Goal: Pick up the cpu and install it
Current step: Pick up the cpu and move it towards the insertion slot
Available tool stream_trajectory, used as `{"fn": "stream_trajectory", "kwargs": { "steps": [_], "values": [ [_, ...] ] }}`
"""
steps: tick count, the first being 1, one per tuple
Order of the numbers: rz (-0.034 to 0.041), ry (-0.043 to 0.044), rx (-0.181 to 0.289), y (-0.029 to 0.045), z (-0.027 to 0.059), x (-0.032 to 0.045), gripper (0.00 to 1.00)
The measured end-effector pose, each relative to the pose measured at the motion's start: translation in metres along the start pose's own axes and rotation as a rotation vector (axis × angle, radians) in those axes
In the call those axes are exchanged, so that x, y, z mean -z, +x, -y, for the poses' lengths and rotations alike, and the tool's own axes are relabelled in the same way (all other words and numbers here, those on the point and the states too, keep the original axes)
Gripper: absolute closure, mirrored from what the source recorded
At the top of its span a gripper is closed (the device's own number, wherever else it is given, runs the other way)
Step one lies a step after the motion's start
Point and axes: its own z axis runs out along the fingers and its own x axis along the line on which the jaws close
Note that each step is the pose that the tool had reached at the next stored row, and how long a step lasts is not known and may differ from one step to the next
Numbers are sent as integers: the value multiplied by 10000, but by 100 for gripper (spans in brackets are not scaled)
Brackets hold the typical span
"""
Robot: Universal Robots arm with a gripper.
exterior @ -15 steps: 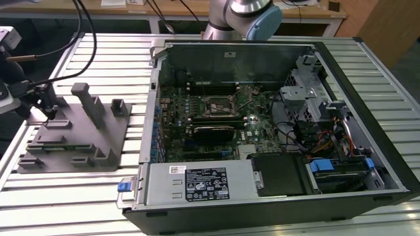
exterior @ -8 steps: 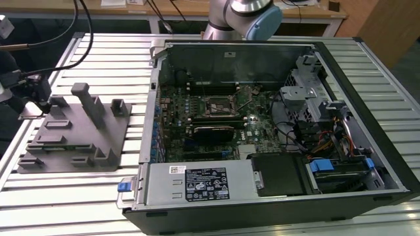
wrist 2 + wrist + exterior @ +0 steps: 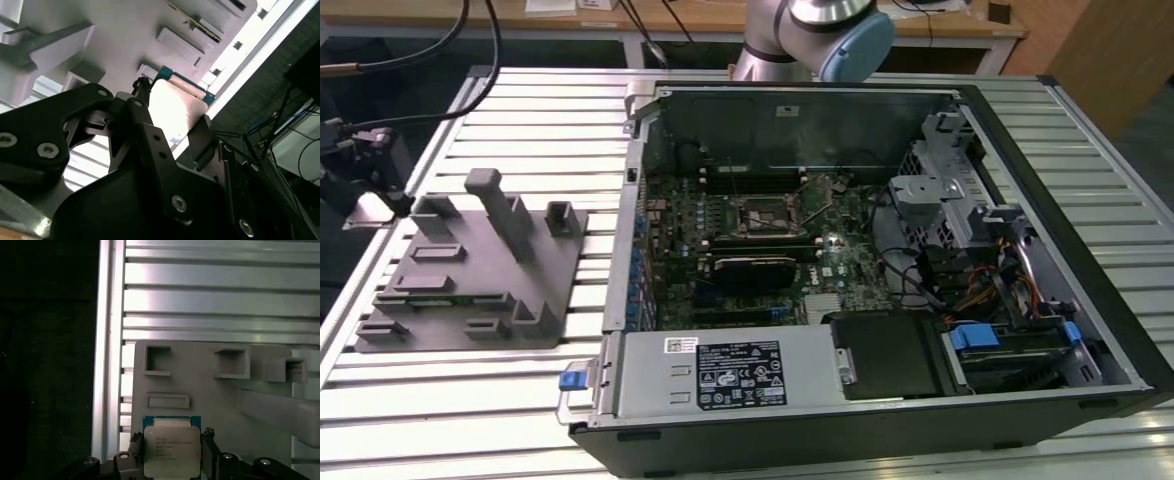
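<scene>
cpu (image 3: 172, 450): we see it between the fingertips of the gripper (image 3: 172, 440), with the grey tray (image 3: 225, 395) just beyond them
grip: wide, fingers (image 3: 210, 457) pressed on two opposite edges
handling: we judge it light, stiff, thin and fragile underneath, so edges only

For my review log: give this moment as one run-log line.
gripper: jaws shut on cpu | cpu: at grey tray | computer case: open

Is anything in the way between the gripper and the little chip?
Nothing visible stands between them. In the first wrist view the cpu sits right at the gripper, with the grey tray behind it.
</scene>
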Motion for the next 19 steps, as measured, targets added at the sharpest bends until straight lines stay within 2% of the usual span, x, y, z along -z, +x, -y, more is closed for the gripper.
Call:
{"fn": "stream_trajectory", "kwargs": {
  "steps": [4,9,19],
  "values": [
    [7,-2,1,-1,-6,101,45],
    [13,-2,1,-3,-11,181,45],
    [32,-8,2,-6,-26,417,45]
  ]
}}
